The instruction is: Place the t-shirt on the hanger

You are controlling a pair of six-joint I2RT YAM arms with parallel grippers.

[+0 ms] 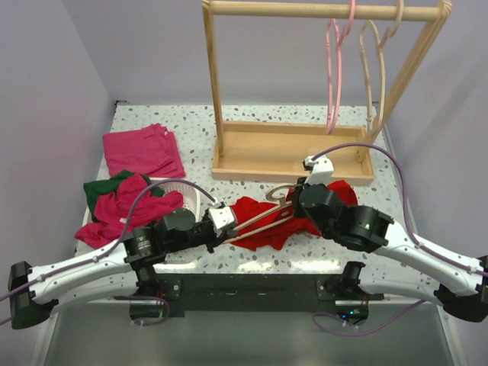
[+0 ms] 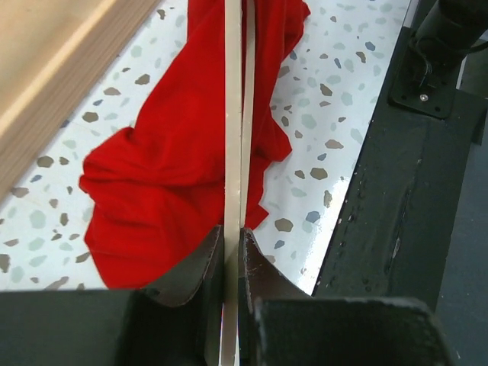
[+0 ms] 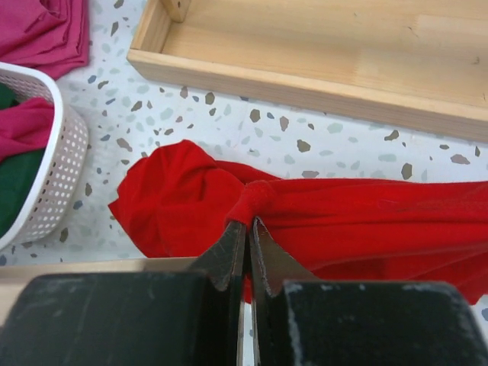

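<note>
The crumpled bright red cloth t-shirt (image 1: 267,235) lies near the speckled table's (image 1: 229,263) front edge, with the slim pale wooden hanger (image 1: 259,219) across it. The left gripper (image 2: 232,240) is clamped on the hanger's bars; the right gripper (image 3: 248,229) pinches a bunched shirt fold. Bare tabletop separates the shirt from the wooden rack tray (image 1: 252,171) behind.

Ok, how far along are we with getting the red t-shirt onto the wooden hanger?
About halfway. Done: the left gripper is shut on the hanger, and the right gripper pinches a bunch of the t-shirt. In hand: the hanger is held partly inside the t-shirt, which lies crumpled on the table. Left: the t-shirt is over the hanger's far shoulder, so only the shoulder at the left gripper remains.
</note>
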